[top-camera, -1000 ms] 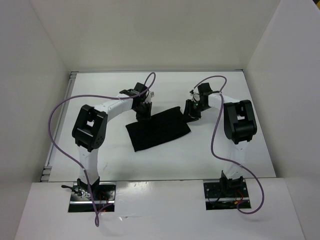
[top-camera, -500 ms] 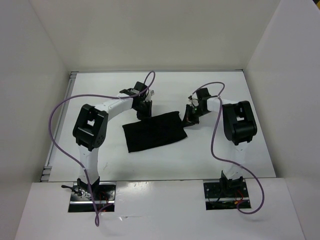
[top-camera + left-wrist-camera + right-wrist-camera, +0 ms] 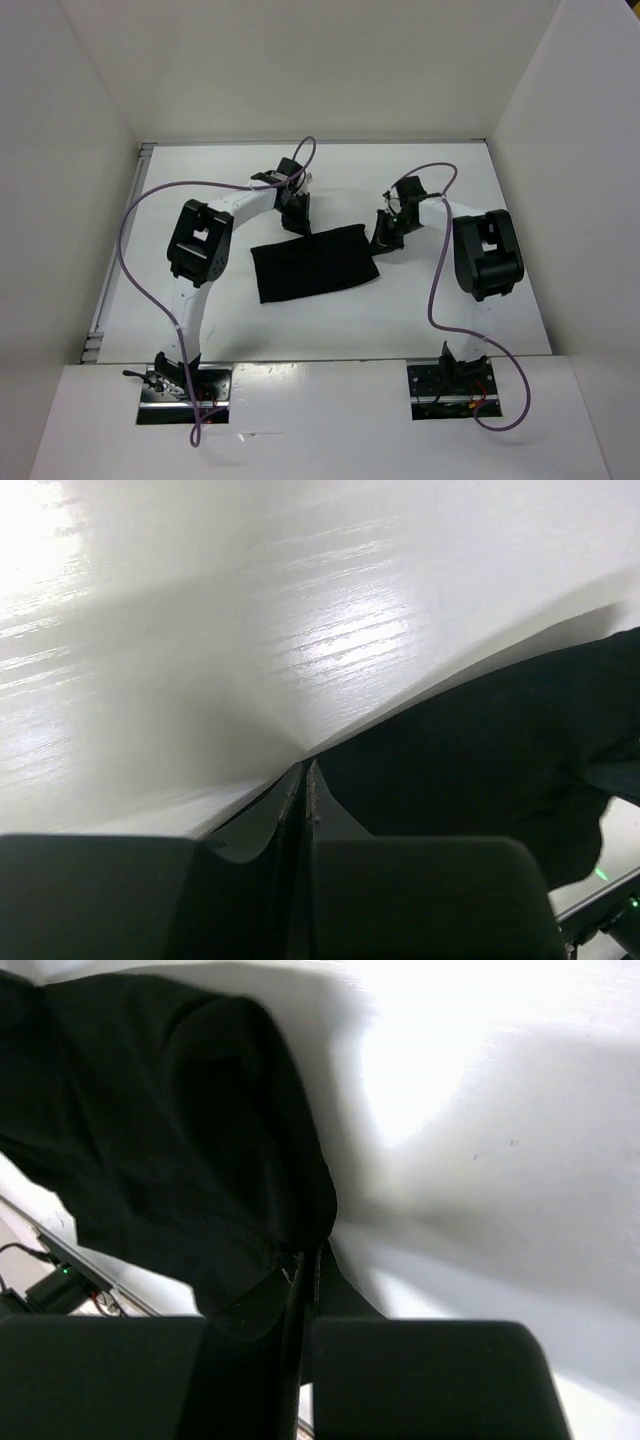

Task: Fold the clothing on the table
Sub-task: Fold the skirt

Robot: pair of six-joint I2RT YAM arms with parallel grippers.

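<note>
We see the clothing [image 3: 315, 262] lying mid-way across the table [image 3: 210, 310]. The left gripper [image 3: 297, 225] is closed beside the middle of its far edge. The right gripper [image 3: 379, 242] pinches the middle of its right edge, fingers pressed together.

Setting: a robotics laboratory test cell. A white worktop [image 3: 330, 320] with a thin metal edge [image 3: 97, 325] is enclosed on three sides by plain white panels [image 3: 300, 70]. Two black-and-white arms, left [image 3: 200, 245] and right [image 3: 485, 255], are bolted to metal base plates [image 3: 185, 392] at the near edge. Exposed purple cables [image 3: 431, 295] run from the bases toward the wrists.
</note>
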